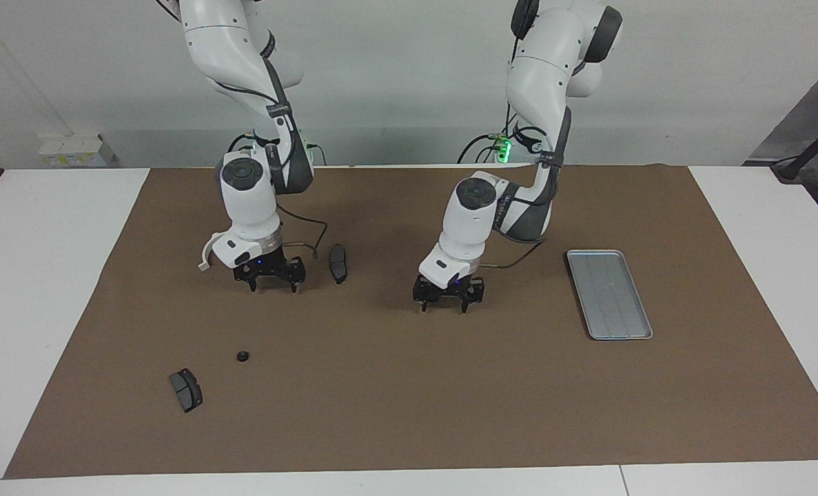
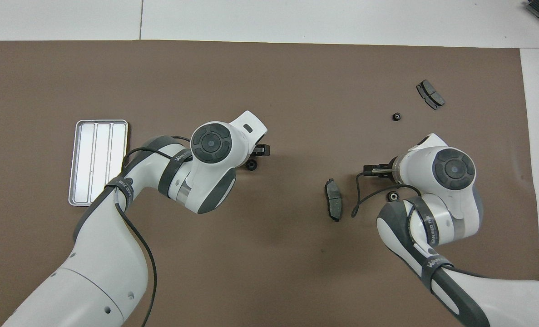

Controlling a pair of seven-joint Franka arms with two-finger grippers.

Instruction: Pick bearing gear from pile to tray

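One camera sits high across the table from the robots and faces them, tilted down, taking in the whole brown mat, the white tabletop at both ends and the wall where the arm bases stand. The other hangs high above the robots' own end and looks forward and steeply down (closer in, so the mat nearly fills it and the table's nearer edge is cut off). The two are half a turn apart. Both share the mat's middle and its corners farther from the robots, including the tray toward the left arm's end.
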